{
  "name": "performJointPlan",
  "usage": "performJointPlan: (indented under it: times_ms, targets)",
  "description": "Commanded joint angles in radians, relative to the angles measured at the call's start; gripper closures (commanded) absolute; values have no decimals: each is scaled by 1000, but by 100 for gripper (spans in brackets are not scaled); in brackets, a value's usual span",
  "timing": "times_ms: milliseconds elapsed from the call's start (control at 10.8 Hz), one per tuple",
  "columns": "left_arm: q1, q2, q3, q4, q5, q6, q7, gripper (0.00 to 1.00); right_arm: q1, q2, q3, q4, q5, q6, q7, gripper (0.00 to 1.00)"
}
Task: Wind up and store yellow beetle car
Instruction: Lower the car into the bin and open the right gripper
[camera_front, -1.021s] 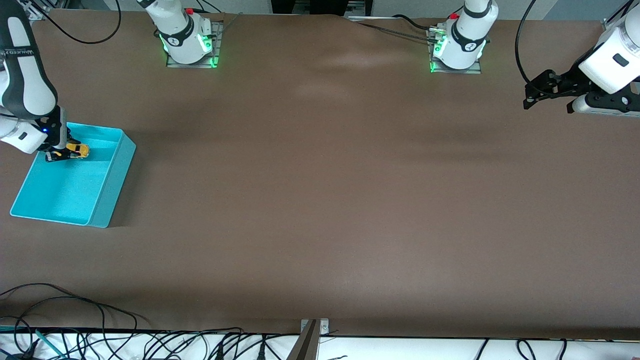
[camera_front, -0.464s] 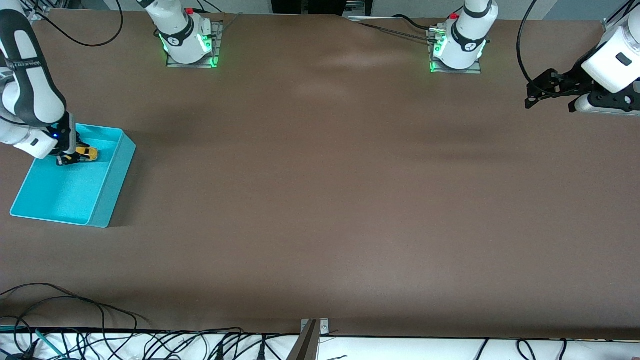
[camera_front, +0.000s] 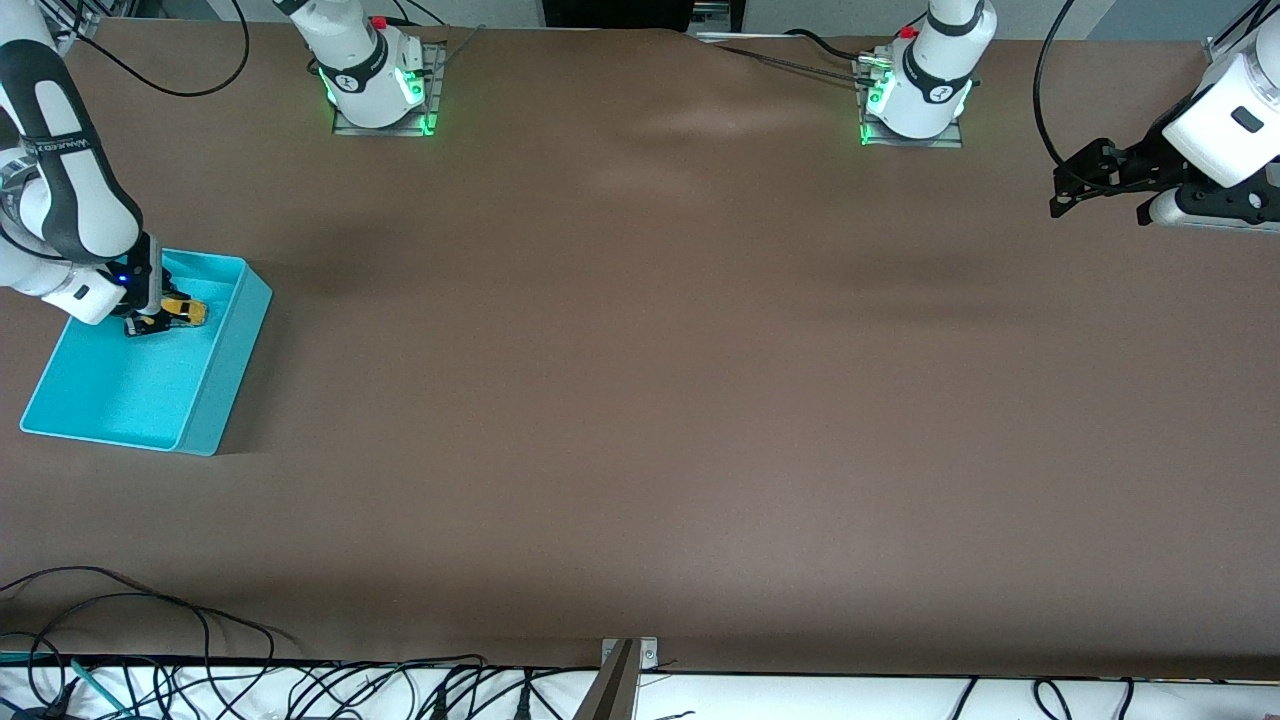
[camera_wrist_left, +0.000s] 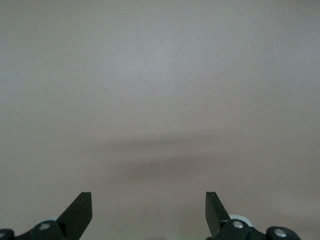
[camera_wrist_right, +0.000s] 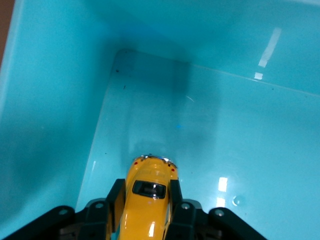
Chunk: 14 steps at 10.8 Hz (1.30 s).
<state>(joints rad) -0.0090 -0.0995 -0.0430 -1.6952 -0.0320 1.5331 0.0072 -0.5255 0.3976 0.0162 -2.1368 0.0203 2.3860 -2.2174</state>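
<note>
- Front view: the right pincer (camera_front: 150, 322) is down inside the turquoise rectangular plastic bin (camera_front: 215, 385), which sits at the right arm's end of the brown surface (camera_front: 640, 400).
- The small yellow beetle-shaped toy car (camera_front: 183, 311) with dark windows is pinched in that pincer; part of its rounded body sticks out past the fingertips, toward the bin's wall on the side of the left arm.
- Right wrist view: the right pincer's (camera_wrist_right: 146, 200) 2 black fingers (camera_wrist_right: 116, 200) press against the 2 flanks of the yellow car (camera_wrist_right: 147, 192), so the gap between them is only as wide as the car's body.
- The car's rounded end with 2 small red lights points away from the pincer toward a corner of the bin's floor (camera_wrist_right: 210, 140).
- The bin floor around the car is glossy and shows bright reflections. Whether the wheels touch the floor cannot be told.
- Front view: the left pincer (camera_front: 1072, 190) hangs above the surface at the left arm's end of it, well apart from the bin; this arm waits.
- Left wrist view: the left pincer (camera_wrist_left: 149, 210) has its 2 dark fingertips (camera_wrist_left: 80, 210) spread wide, with only bare surface and a faint shadow between them, and it holds nothing.
</note>
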Motion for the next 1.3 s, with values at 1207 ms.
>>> performJointPlan:
  times_ms: [1207]
  targets:
    - [-5, 17, 0, 37, 9, -24, -12, 0, 243, -428, 44, 41, 107, -355, 889, 0]
